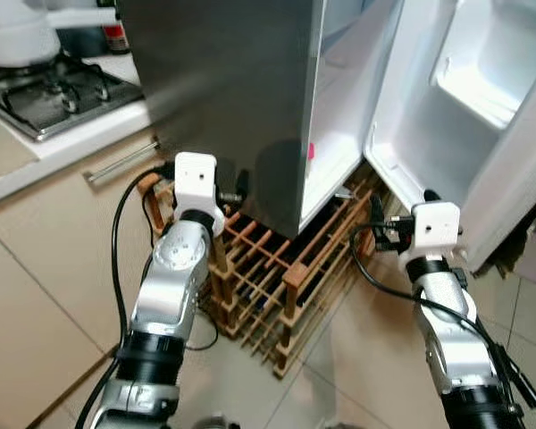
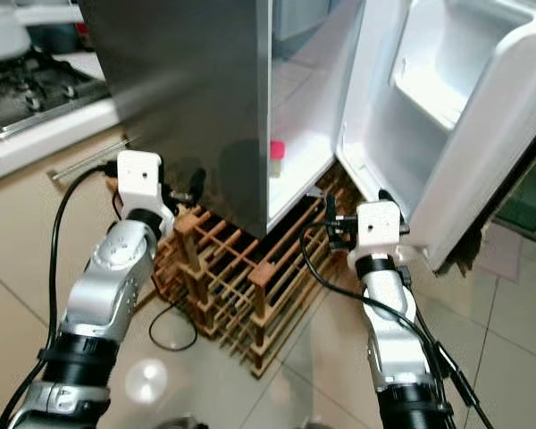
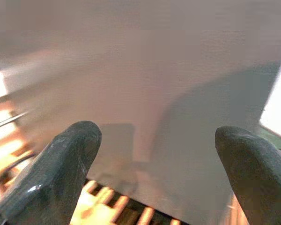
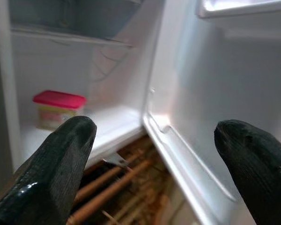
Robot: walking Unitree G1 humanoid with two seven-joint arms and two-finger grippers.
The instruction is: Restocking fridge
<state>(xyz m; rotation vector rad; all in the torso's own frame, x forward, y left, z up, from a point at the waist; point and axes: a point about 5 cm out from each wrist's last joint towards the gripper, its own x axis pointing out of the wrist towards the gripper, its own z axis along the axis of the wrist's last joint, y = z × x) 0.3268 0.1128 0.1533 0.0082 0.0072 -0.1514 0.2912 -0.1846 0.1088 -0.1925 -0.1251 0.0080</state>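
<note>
The grey fridge stands on a wooden slatted rack, and its white door is swung open to the right. On the lowest inner shelf sits a small tub with a pink lid. My right gripper is open and empty, low in front of the opening between cabinet and door, and it points to the right of the tub. My left gripper is open and empty too. It faces the fridge's grey side wall, just above the rack.
A gas stove with a white pot sits on the counter at the far left, and a cabinet handle runs below it. Black cables hang from both arms. Beige tiled floor spreads around the rack.
</note>
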